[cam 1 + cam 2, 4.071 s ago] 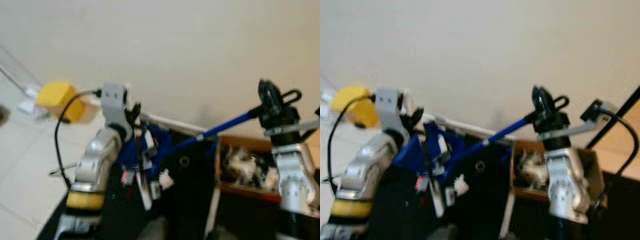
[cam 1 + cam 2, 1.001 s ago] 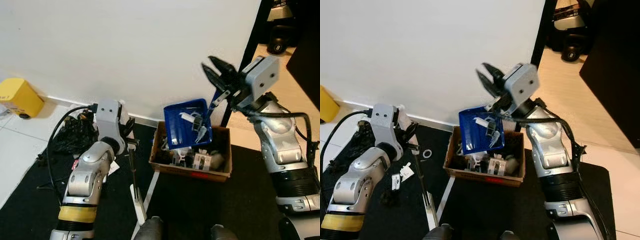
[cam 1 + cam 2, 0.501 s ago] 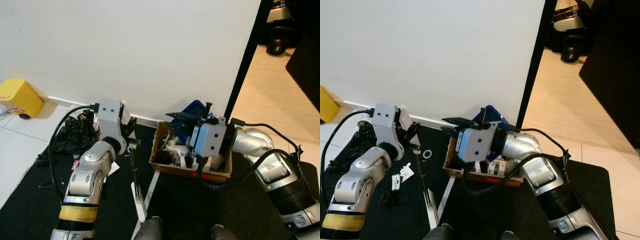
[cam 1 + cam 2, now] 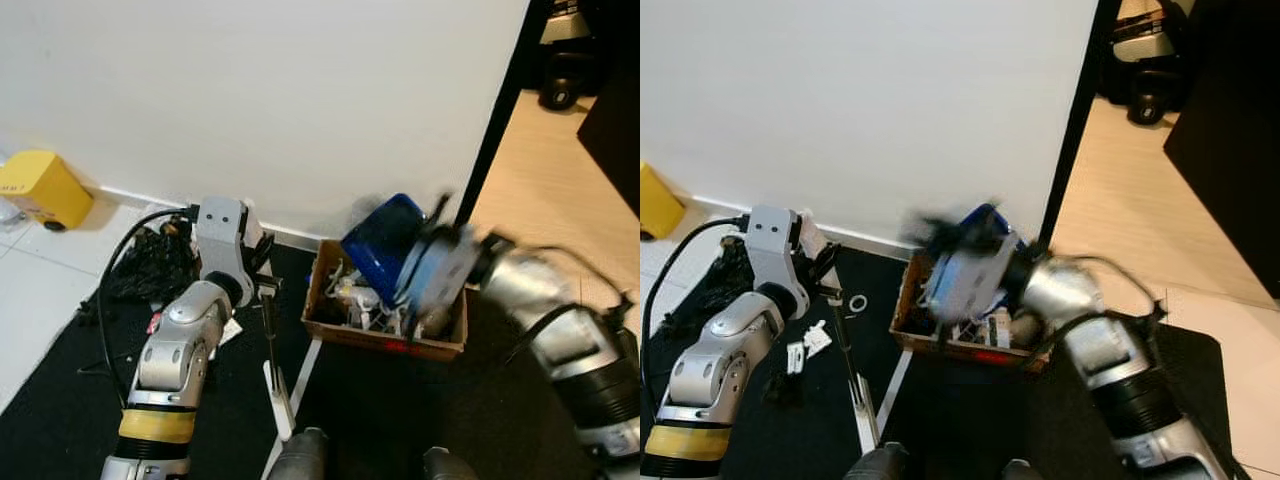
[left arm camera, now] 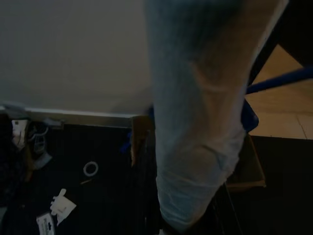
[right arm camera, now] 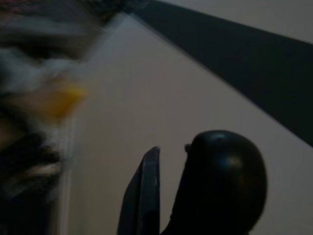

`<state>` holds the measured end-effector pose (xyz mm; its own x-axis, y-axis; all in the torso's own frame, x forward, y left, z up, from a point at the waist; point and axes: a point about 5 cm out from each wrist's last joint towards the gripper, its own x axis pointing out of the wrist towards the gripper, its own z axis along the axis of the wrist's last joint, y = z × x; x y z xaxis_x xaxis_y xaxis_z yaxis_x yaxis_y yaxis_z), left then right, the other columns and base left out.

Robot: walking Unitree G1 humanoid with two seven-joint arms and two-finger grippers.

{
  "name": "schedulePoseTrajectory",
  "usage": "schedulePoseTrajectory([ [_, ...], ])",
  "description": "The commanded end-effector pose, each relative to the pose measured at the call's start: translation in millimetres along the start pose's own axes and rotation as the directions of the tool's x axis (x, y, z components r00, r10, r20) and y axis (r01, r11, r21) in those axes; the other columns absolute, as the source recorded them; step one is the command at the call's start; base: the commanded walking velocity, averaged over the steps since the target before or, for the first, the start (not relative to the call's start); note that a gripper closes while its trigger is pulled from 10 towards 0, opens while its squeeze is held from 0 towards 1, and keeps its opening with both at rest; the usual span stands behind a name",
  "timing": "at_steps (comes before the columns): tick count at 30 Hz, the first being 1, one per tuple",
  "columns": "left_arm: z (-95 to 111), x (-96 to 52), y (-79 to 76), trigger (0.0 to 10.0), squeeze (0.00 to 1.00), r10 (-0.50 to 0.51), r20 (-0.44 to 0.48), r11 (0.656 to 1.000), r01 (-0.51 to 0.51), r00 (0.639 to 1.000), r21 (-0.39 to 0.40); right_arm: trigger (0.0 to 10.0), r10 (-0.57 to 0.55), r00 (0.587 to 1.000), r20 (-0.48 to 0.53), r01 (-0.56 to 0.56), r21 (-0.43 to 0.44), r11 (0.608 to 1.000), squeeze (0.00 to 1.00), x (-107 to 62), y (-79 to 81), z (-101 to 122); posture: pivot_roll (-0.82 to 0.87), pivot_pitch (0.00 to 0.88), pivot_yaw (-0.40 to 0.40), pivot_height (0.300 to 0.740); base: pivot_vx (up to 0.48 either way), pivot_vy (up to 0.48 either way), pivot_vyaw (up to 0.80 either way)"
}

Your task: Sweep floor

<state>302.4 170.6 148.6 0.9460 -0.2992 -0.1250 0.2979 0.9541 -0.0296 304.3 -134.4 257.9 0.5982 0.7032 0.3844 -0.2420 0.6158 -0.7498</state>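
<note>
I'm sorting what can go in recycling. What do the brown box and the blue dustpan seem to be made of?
The box looks like plain corrugated cardboard: matte brown, thin folded walls with raw edges. The dustpan looks like moulded plastic: uniform saturated blue with a faint sheen, though motion blur leaves that open.

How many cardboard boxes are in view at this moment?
1. The cardboard box sits on the black mat by the white wall, full of rubbish, with the blue dustpan tilted over it.

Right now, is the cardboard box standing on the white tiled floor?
No, the cardboard box stands on the black mat, close to the white wall; the white tiles lie further to the left.
</note>
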Motion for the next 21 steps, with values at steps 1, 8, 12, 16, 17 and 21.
schedulePoseTrajectory([
  [1,1,-2.5,-0.7,10.0,0.00,0.008,0.010,1.000,-0.008,1.000,-0.001,10.0,-0.272,0.959,0.082,0.276,-0.040,0.960,0.00,-6.1,-53.5,26,0.12,0.145,0.097,0.740,0.000,0.000,0.00],
  [8,0,-4.7,2.3,10.0,0.00,0.013,0.001,1.000,-0.013,1.000,0.006,10.0,-0.493,0.869,0.042,0.476,0.198,0.857,0.00,-23.2,-71.1,23,0.11,0.152,0.110,0.740,0.000,0.000,0.00],
  [12,2,-3.8,6.3,10.0,0.00,0.024,0.003,1.000,-0.024,1.000,0.015,10.0,-0.567,0.823,-0.019,0.538,0.346,0.769,0.00,-31.0,-70.6,15,0.12,0.154,0.113,0.740,0.000,0.000,0.00],
  [16,8,-1.9,18.0,10.0,0.00,0.081,0.020,0.996,-0.082,0.997,0.031,10.0,-0.596,0.796,-0.103,0.545,0.550,0.633,0.00,-33.7,-57.3,8,0.12,0.155,0.114,0.740,0.000,0.000,0.00],
  [17,8,-1.9,18.0,10.0,0.00,0.081,0.020,0.996,-0.082,0.997,0.031,10.0,-0.596,0.796,-0.103,0.545,0.550,0.633,0.00,-33.7,-57.3,8,0.12,0.155,0.114,0.740,0.000,0.000,0.00],
  [21,15,-3.4,37.1,10.0,0.00,0.161,0.038,0.986,-0.162,0.986,0.037,10.0,-0.465,0.879,-0.101,0.371,0.758,0.536,0.00,-21.1,-17.2,13,0.13,0.158,0.114,0.740,0.000,0.000,0.00],
])
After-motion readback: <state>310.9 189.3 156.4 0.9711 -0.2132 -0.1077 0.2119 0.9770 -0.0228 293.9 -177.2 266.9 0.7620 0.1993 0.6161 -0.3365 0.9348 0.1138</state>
